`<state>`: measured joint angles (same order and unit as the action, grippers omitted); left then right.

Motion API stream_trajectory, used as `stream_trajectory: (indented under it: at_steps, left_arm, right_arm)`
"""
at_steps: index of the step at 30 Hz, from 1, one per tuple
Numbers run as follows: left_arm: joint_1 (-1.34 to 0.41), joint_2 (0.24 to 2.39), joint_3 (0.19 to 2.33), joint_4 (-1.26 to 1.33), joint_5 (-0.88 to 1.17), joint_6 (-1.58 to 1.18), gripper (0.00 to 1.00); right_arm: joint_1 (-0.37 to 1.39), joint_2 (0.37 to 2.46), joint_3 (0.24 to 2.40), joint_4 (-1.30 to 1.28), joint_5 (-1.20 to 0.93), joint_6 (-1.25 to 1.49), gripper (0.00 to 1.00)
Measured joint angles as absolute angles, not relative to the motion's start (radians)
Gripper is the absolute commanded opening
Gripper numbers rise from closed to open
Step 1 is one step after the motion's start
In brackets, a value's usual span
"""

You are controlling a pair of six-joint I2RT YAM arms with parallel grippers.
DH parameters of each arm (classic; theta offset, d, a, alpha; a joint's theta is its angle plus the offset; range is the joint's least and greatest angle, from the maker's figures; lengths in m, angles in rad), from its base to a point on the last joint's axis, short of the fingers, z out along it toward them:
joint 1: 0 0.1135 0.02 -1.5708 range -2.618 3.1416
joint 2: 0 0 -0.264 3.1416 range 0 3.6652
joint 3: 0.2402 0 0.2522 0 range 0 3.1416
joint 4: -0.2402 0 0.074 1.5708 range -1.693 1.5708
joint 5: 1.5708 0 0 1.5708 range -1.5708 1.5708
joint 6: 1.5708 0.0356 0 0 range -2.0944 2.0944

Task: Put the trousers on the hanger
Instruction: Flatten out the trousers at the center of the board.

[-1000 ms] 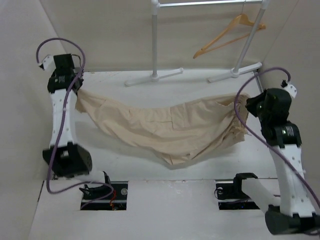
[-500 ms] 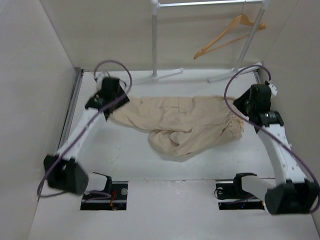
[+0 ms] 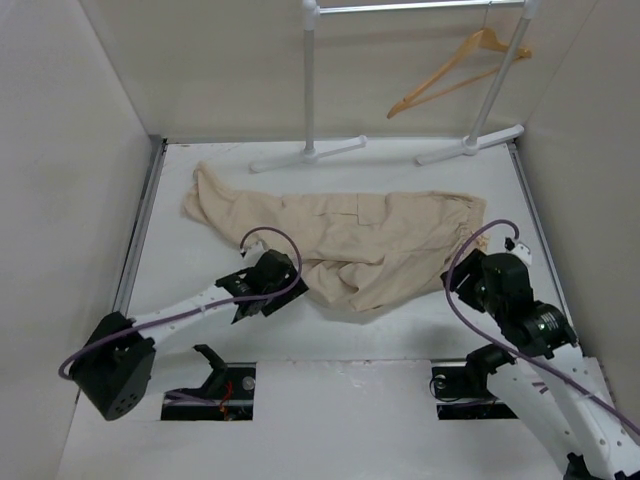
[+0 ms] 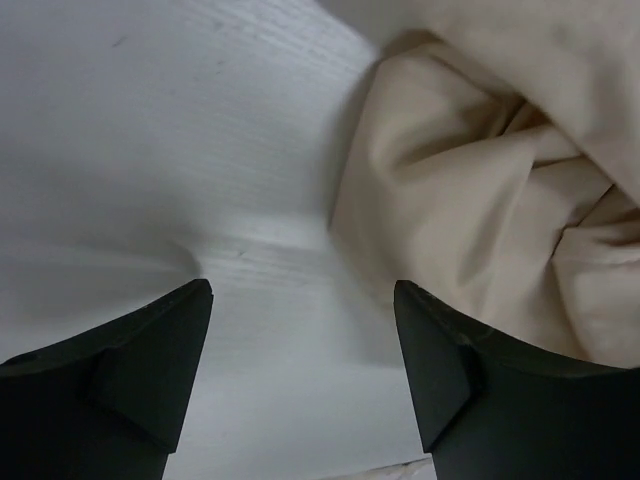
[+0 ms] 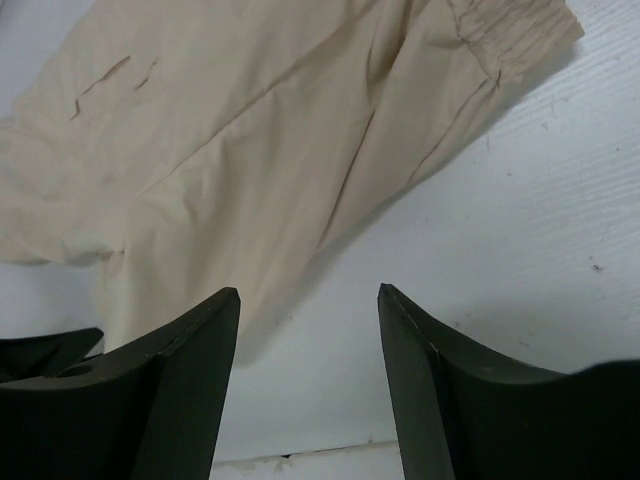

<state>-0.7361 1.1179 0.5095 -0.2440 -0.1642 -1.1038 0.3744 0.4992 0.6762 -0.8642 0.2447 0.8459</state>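
Trousers [image 3: 350, 240] spread on table [image 3: 200, 260], near edge bunched. My left gripper [image 4: 302, 300]: jaws wide, empty, at trousers' near fold. My right gripper [image 5: 308, 300]: jaws wide, empty, near trousers' waistband end. Hanger [image 3: 455, 70] on rack [image 3: 309, 90], beyond trousers.

No writing, label, brand, number or sign can be read in any of the views (the trousers [image 3: 370, 235] show only plain cloth, seams and folds, with no legible tag).
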Motion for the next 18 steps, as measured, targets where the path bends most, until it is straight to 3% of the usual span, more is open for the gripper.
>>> stream_trajectory:
  at_steps: [4,6,8,11,18]
  left_arm:
    - [-0.72,1.283,0.543,-0.045,-0.126,-1.136,0.66]
    - [-0.72,1.364,0.574,0.039,-0.113,-1.146,0.51]
    - [-0.72,1.425,0.594,0.095,-0.107,-1.157,0.3]
    - [-0.72,1.457,0.599,0.107,-0.107,-1.165,0.14]
    - [-0.717,1.253,0.757,-0.216,-0.188,-1.143,0.08]
  right_arm:
    - [0.307,0.582,0.635,-0.823,0.22,0.871,0.63]
    - [0.227,0.624,0.587,-0.791,0.203,0.879,0.63]
    - [0.128,0.67,0.546,-0.768,0.186,0.886,0.64]
    - [-0.004,0.771,0.519,-0.702,0.176,0.888,0.62]
    - [-0.086,1.154,0.524,-0.455,0.179,0.896,0.34]
